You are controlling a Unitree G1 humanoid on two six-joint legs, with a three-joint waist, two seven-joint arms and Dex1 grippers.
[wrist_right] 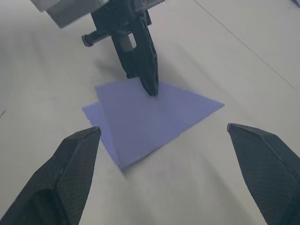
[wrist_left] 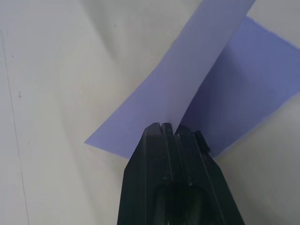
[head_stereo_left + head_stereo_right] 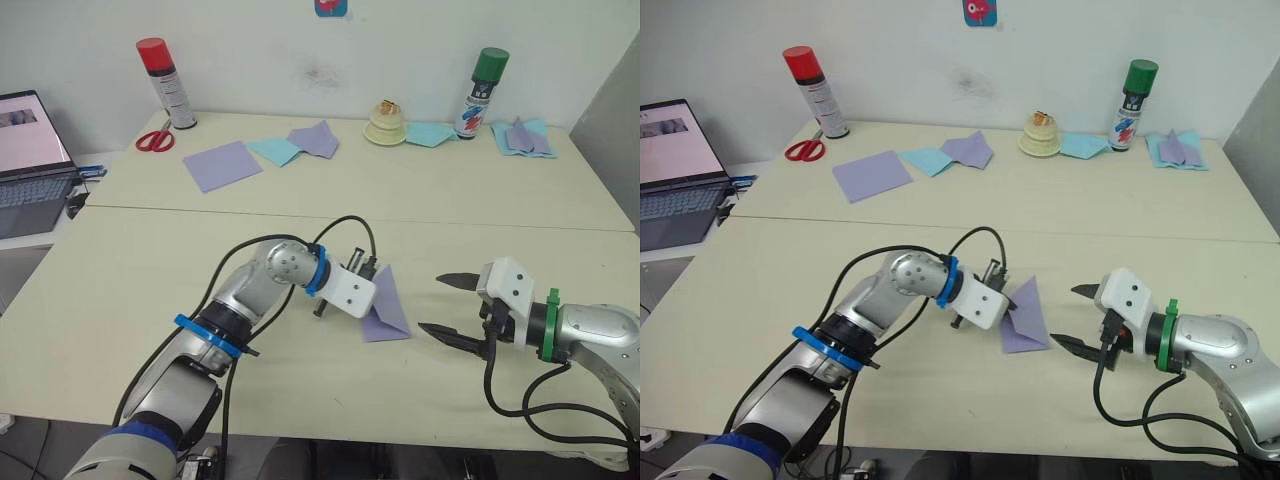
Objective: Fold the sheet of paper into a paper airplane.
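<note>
Left eye view: left end effector (image 3: pixel 372 303) pinches the folded, pointed lavender sheet of paper (image 3: pixel 389 310); right end effector (image 3: pixel 446 306) spread wide.

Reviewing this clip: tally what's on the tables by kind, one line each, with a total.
Spray cans: 2, red-capped and green-capped
Scissors: 1
Laptops: 1
Cream stacked object: 1
Lavender paper pieces: 4: pinched sheet of paper, flat sheet, two folded
Light-blue paper patches: 3
Total: 12
</note>
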